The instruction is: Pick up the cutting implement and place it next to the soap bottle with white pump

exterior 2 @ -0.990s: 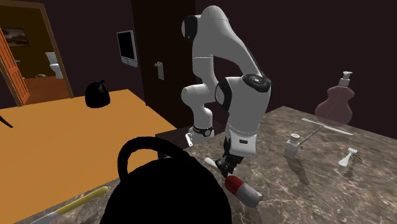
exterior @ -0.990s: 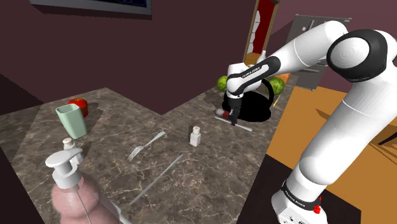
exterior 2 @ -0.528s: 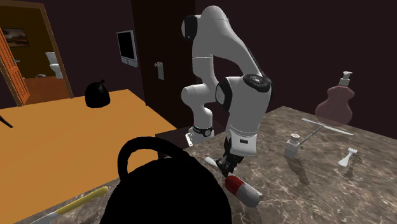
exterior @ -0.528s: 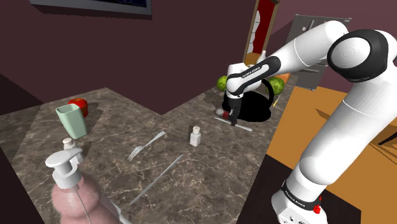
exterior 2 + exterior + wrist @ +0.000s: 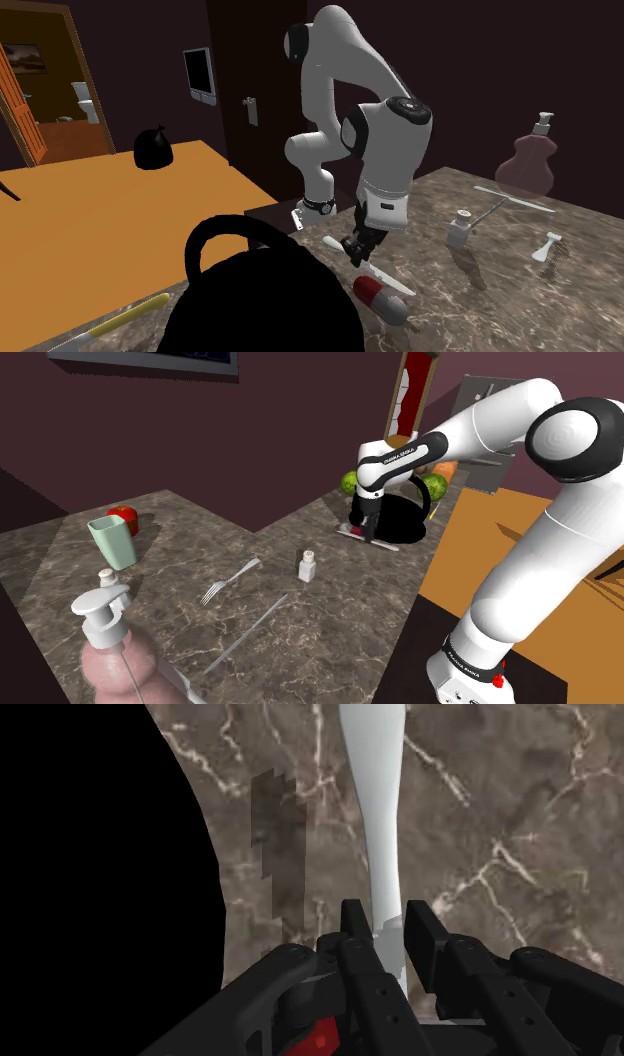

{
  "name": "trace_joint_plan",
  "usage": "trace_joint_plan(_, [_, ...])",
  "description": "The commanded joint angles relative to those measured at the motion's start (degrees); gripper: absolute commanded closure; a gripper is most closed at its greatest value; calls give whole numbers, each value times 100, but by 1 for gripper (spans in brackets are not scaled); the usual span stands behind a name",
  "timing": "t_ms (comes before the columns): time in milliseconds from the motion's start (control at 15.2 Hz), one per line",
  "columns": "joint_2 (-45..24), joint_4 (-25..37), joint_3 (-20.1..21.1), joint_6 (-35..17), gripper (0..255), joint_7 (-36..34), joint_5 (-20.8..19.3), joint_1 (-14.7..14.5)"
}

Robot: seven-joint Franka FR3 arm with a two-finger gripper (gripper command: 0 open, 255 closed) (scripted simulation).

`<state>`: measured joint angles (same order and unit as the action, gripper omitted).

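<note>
A white knife is clasped near its middle by my gripper, which is shut on it; its long blade points away over the brown marble counter. From the shoulder view the gripper holds the knife just above the counter, beside a black handled pot. The second exterior view has the gripper lifting the knife slightly off the surface. The pink soap bottle with white pump stands at the counter's near corner, far from the gripper; it is also in the second exterior view.
A fork, a small white shaker and a long thin utensil lie between gripper and bottle. A green cup and a red apple stand at the shoulder view's left. A red-and-white cylinder lies by the pot.
The gripper has risen a little, taking the white knife up off the counter. The arm's elbow has lifted with it; the other objects stay put.
</note>
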<state>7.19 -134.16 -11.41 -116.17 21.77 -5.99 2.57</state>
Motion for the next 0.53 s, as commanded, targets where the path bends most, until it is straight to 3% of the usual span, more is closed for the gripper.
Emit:
trace_joint_plan(0, [114,54,8,169,255,-5,-12,-1])
trace_joint_plan(462, [354,374,34,728,255,1,-25,-6])
